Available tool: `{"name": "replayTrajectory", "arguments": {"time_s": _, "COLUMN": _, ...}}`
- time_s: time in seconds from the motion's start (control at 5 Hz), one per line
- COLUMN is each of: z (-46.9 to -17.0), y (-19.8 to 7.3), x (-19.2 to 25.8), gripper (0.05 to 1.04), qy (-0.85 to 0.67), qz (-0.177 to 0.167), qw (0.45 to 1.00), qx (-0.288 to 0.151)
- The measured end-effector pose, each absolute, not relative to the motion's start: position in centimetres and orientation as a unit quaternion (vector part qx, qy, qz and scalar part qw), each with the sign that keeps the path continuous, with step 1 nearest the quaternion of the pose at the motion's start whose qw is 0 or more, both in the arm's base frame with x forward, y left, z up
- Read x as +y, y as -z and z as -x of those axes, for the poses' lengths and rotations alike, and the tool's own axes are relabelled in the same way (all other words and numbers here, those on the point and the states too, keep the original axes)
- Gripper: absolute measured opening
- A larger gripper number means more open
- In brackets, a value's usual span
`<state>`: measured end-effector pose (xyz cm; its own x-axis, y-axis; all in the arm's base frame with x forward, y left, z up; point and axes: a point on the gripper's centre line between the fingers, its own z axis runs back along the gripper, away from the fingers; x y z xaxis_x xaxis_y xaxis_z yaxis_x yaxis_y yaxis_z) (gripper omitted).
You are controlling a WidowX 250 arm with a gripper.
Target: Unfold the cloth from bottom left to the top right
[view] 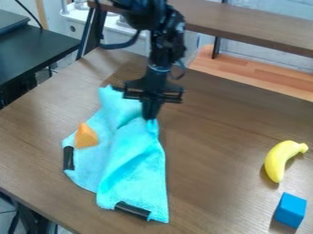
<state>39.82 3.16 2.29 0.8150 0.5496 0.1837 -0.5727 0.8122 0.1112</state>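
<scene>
The tool pinches the upper edge of the turquoise cloth, which lies creased on the left part of the brown surface. Black strips mark its lower edges; an orange wedge sits on its left side. Right of the cloth are a yellow banana and blue block.

On the brown table lie a turquoise cloth, yellow banana, blue block

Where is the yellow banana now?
In the camera view, the banana lies on the table at the right side, just above the blue block and to the right of the cloth.
</scene>
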Motion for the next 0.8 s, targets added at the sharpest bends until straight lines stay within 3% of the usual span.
{"name": "replayTrajectory", "arguments": {"time_s": 0.4, "z": -41.8, "y": -2.9, "x": -0.1, "gripper": 0.053, "qy": -0.297, "qz": -0.076, "qw": 0.949, "qx": -0.074}}
{"name": "replayTrajectory", "arguments": {"time_s": 0.8, "z": -43.8, "y": -1.5, "x": -1.7, "gripper": 0.053, "qy": -0.322, "qz": -0.071, "qw": 0.943, "qx": -0.049}}
